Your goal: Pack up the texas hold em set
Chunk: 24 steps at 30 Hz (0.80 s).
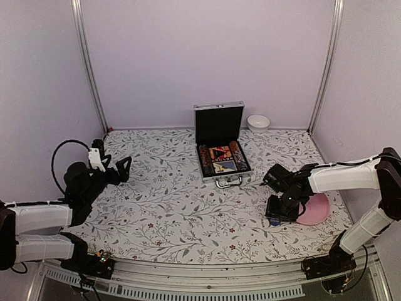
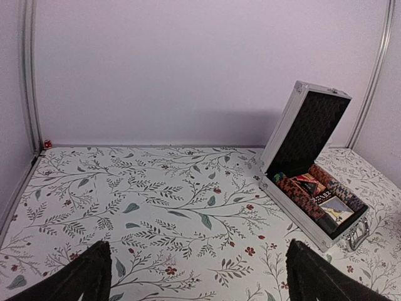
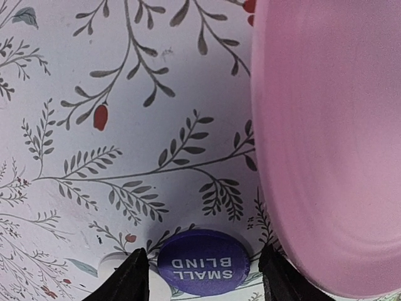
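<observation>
Right now my right claw (image 3: 203, 279) straddles the blue disc (image 3: 203, 260), which lies flat on the worktop (image 3: 125, 94) just beside the pink plate (image 3: 332, 144). The jaws stand apart with a sliver of cloth showing on either side, so nothing is gripped yet. My left claw (image 2: 200, 279) hangs wide and empty. I judge this the pick-up step: close, lift, and carry to the open case (image 1: 222, 153) farther back. My fingertips are cut off below, and I can't make out a free slot among the chips (image 2: 293, 187).
</observation>
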Motion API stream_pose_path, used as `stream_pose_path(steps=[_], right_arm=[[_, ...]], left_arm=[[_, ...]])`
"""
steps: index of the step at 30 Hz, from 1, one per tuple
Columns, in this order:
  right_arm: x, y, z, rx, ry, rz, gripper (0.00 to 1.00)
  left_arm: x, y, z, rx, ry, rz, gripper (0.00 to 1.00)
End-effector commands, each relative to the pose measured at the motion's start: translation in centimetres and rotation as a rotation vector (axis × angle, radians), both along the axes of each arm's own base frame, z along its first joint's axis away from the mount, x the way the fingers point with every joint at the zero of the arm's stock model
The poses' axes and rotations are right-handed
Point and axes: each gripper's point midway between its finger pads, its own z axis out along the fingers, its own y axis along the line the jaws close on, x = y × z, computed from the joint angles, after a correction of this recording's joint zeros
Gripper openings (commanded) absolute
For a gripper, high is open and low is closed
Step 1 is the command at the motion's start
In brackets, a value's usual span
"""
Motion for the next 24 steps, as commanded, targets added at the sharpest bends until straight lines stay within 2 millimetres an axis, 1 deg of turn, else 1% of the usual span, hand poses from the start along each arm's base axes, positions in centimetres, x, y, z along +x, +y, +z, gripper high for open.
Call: stream_pose_path(steps=[1,10,17,24], right_arm=[[0.2,-1.2,-0.2,-0.026,-0.015,-0.031,0.61],[0.6,-1.0,-0.7,-0.033,-0.015,-0.027,0.61],[-0.2,-1.2,-1.9,-0.042,0.025,-0.015,0.57],[-0.7,-0.9,-2.4,-0.048,0.053,0.007,0.58]], left_arm=[[0.0,0.1,0.3,-0.001,-0.014,-0.004,0.97],[0.0,0.1,0.3,0.0,-0.013,-0.004,0.97],[0.0,0.0,0.4,0.0,-0.013,-0.006,0.97],[0.0,0.0,0.3,0.0,-0.011,-0.007,0.97]])
